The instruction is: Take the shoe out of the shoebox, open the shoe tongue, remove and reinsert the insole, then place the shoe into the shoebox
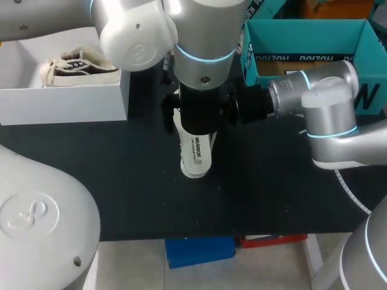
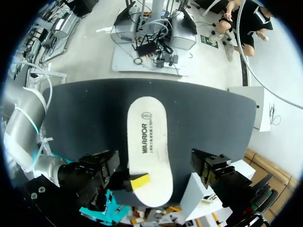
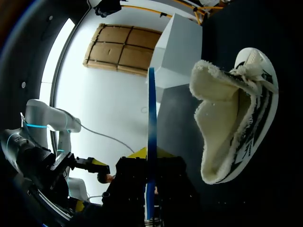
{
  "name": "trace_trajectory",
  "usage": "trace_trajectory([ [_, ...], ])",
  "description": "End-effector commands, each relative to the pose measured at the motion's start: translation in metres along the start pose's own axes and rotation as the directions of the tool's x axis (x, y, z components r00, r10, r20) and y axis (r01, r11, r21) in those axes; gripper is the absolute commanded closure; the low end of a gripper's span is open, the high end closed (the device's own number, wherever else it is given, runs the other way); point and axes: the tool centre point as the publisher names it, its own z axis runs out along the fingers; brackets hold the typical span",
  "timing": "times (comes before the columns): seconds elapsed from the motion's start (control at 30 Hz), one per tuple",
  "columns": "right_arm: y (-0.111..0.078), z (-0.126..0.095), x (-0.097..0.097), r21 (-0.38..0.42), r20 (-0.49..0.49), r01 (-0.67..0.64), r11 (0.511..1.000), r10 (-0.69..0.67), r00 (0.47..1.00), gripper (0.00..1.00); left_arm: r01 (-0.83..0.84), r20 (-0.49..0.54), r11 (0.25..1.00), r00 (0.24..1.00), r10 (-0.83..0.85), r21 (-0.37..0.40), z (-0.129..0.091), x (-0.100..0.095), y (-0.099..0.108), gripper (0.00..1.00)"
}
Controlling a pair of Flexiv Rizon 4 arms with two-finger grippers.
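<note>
A white insole [image 1: 195, 154] hangs over the dark table, and my right gripper [image 3: 150, 161] is shut on one end of it. In the right wrist view the insole [image 3: 151, 118] shows edge-on as a thin blue strip between the fingers. My left gripper [image 2: 156, 168] stands open directly above the insole [image 2: 147, 142], its black fingers [image 2: 102, 166] wide on either side and touching nothing. A yellow fingertip [image 2: 138, 181] of the right gripper presses on the insole's far end. The striped shoe [image 3: 236, 123] with fleece lining stands upright on the table beneath the insole. In the head view the insole hides most of it.
A white box [image 1: 63, 96] at the back left holds another dark shoe [image 1: 78, 65]. The teal shoebox [image 1: 308, 36] stands open at the back right. My right arm [image 1: 326, 103] reaches in low from the right, in front of the teal box.
</note>
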Motion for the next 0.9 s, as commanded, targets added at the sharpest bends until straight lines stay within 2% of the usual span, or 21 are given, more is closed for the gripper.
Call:
trace_trajectory([
  [0.03,0.0,0.0,0.0,0.002,0.002,-0.001,1.0,0.001,1.0,1.0,-0.003,0.004,1.0,1.0,0.003,0.01,-0.001,0.002,0.011,0.0],
  [0.2,0.0,0.0,0.0,0.002,0.002,-0.001,1.0,0.001,1.0,1.0,0.004,0.008,1.0,1.0,-0.004,-0.002,-0.007,0.006,0.036,0.0],
  [0.47,0.0,0.0,0.0,0.002,0.002,-0.001,1.0,0.001,1.0,1.0,0.018,0.061,0.999,0.998,-0.02,0.031,-0.005,0.007,0.085,0.0],
  [0.73,0.0,0.0,0.0,0.002,0.002,-0.001,1.0,0.001,1.0,1.0,0.025,0.092,0.999,0.995,-0.029,0.041,0.009,0.009,0.135,0.0],
  [0.9,0.0,0.0,0.0,0.002,0.002,-0.001,1.0,0.001,1.0,1.0,0.042,0.108,0.998,0.993,-0.047,0.046,0.018,0.011,0.159,0.0],
])
